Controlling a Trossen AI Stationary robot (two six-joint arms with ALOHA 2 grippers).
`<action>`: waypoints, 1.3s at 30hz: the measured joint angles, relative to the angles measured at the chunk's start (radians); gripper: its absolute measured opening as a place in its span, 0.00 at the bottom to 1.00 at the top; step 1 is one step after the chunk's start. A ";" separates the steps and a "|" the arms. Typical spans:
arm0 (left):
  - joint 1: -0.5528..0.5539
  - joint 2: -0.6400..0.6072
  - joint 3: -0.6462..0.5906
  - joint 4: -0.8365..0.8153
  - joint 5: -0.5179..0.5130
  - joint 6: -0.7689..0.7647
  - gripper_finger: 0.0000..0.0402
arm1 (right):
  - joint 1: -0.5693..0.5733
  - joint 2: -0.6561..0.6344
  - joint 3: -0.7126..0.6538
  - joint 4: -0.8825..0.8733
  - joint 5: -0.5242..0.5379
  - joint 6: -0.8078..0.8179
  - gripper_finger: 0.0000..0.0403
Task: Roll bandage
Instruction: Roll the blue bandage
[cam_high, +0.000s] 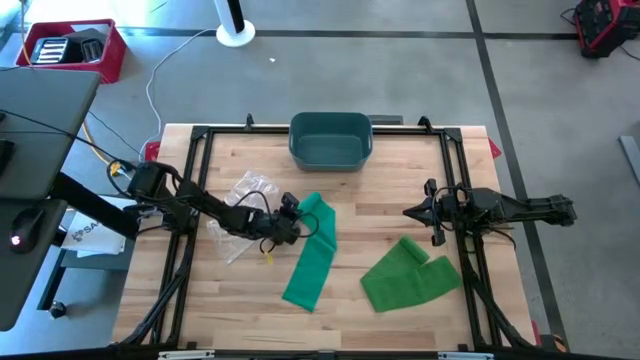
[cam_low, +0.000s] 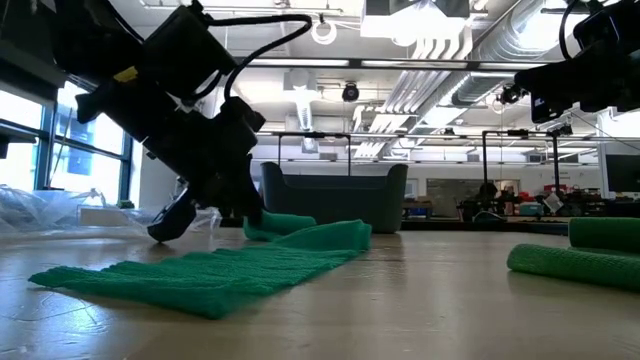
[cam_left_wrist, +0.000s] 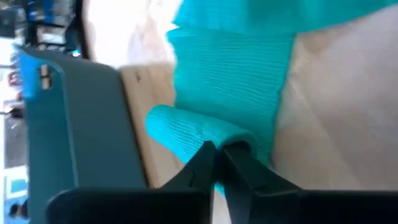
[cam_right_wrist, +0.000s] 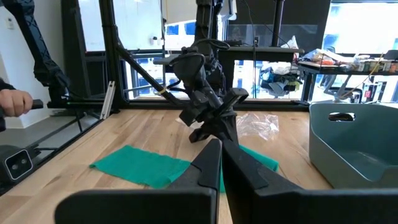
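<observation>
Over on the left, a crumpled clear plastic bag (cam_high: 243, 200) lies on the wooden table (cam_high: 330, 310), partly under the left arm, which reaches across from the table's left edge. The left gripper (cam_high: 297, 212) is down at the far end of the long green bandage (cam_high: 312, 252), and in the left wrist view its two dark fingers (cam_left_wrist: 202, 163) are pressed together with the curled-over end of the bandage (cam_left_wrist: 186, 134) pinched between their tips. From table height, that gripper (cam_low: 225, 205) leans low over the cloth, the folded end bunched just beside it, and the rest of the strip (cam_low: 200, 272) runs flat across the wood towards the camera.

Middle of the table, at the back edge, sits a grey-blue bin (cam_high: 331, 138), just behind the strip's far end.

Moving right, a second green bandage (cam_high: 408, 274) lies loosely folded near the front right, untouched. Above it the right gripper (cam_high: 412, 212) hangs over the table near the right frame rail, fingers closed tight with nothing between them, as the right wrist view shows (cam_right_wrist: 219, 149). At that view's edge, a person's hand (cam_right_wrist: 13, 101) rests beyond the table.
</observation>
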 joint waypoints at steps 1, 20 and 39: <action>-0.011 0.000 -0.001 0.018 -0.031 -0.001 0.02 | 0.000 0.000 0.000 0.000 0.000 0.000 0.02; -0.207 -0.460 0.186 0.103 -0.167 0.006 0.00 | 0.000 0.000 0.000 0.000 0.000 0.000 0.02; -0.214 -0.827 0.356 0.211 0.231 -0.018 0.00 | 0.000 0.000 0.000 0.000 0.000 0.000 0.02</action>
